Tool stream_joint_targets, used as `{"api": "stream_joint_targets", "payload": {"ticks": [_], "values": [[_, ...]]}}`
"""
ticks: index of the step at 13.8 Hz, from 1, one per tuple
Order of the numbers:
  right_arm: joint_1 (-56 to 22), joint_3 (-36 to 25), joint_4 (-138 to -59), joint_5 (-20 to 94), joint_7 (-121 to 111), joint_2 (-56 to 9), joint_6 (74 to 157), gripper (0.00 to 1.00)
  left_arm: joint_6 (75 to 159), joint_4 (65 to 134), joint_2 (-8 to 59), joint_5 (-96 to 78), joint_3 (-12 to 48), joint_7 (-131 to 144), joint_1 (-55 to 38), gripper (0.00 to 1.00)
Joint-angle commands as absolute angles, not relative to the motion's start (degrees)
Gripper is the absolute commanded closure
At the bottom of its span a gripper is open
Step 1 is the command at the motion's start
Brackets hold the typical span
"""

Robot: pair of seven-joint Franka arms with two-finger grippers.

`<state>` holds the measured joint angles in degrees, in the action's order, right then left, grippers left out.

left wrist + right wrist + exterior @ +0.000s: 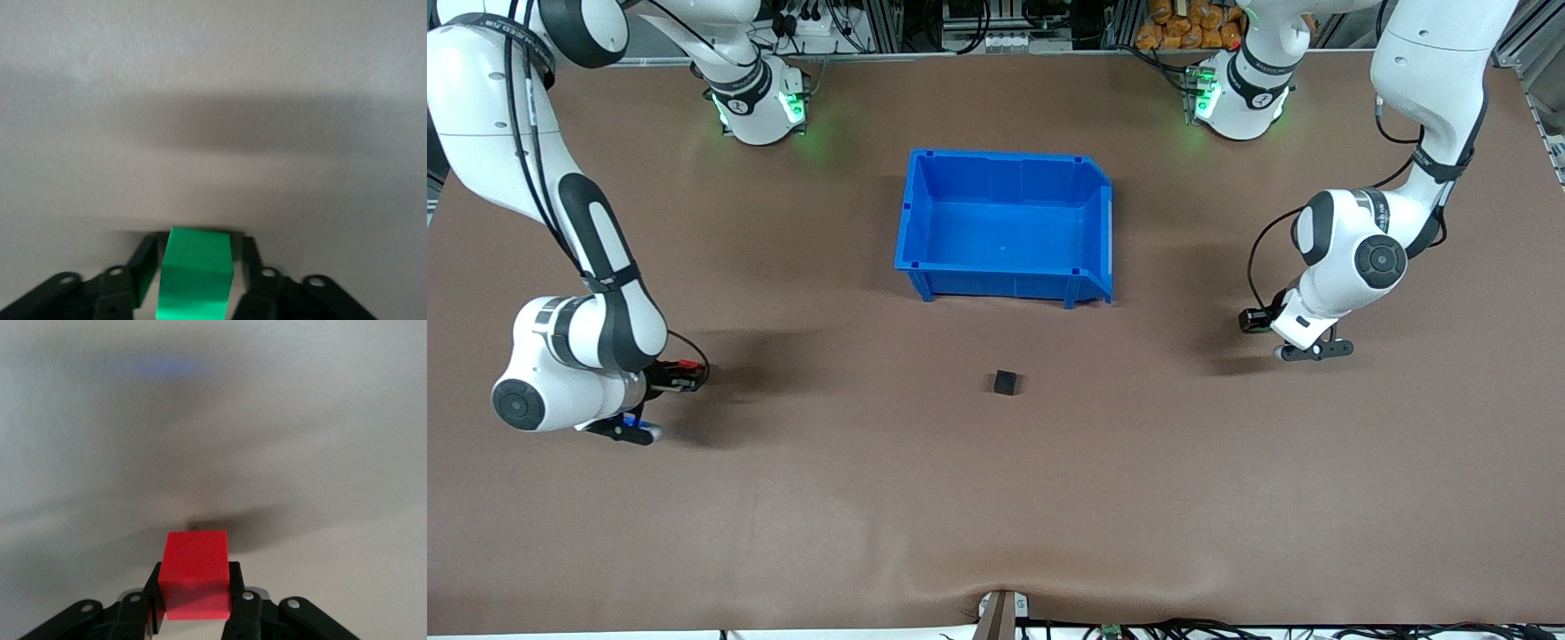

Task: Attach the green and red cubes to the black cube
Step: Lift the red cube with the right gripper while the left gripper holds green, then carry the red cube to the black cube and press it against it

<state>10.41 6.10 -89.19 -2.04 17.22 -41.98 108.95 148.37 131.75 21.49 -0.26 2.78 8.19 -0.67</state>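
black cube [1006, 382] on table [996, 498], nearer front camera than blue bin [1005, 222] | right end effector [195, 600] pinches red cube [195, 573], toward right arm's end from black cube | left end effector [195, 277] is closing around green cube [195, 273], toward left arm's end, well apart

1. A robotics lab: two white jointed robot arms [560, 267] [1387, 222] are mounted on a worktop covered by a brown mat [827, 498].
2. Aluminium framing and black cables [960, 27] line the worktop's edge by the bases.
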Motion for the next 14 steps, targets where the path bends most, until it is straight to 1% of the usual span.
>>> {"api": "stream_joint_targets", "payload": {"ticks": [1, 3, 5, 7, 9, 11, 12, 14], "values": [[8.5, 7.1, -86.9, 9.6, 34.6, -41.3, 103.8, 1.00, 145.9, 131.4, 20.7, 0.9, 2.6, 8.8, -0.6, 1.00], [5.6, 7.0, -86.6, 22.5, 44.0, -41.3, 103.8, 1.00, 144.5, 131.2, 20.4, 0.9, 2.6, 9.1, -0.5, 1.00], [2.2, 6.9, -86.0, 28.5, 53.3, -41.5, 104.7, 1.00, 144.4, 130.2, 20.0, 0.8, 2.7, 10.1, -0.2, 1.00], [-0.9, 7.0, -85.6, 33.6, 62.6, -41.7, 109.7, 1.00, 143.6, 126.4, 20.0, 0.8, 2.9, 17.8, -0.6, 1.00], [-6.2, 7.0, -85.4, 35.3, 70.4, -41.8, 116.6, 1.00, 139.2, 120.6, 21.0, 0.8, 3.5, 29.9, -1.3, 1.00], [-11.4, 6.9, -85.4, 35.3, 75.4, -42.7, 124.8, 1.00, 131.9, 112.1, 23.5, 0.7, 3.6, 41.7, -2.8, 1.00], [-12.7, 6.9, -85.4, 35.2, 76.8, -43.5, 128.5, 1.00, 127.9, 107.6, 25.1, 0.7, 3.7, 45.6, -3.0, 1.00], [-16.2, 6.9, -85.4, 35.4, 79.4, -45.6, 133.4, 1.00, 121.5, 99.0, 28.8, 0.1, 3.7, 52.6, -4.2, 1.00]]}}
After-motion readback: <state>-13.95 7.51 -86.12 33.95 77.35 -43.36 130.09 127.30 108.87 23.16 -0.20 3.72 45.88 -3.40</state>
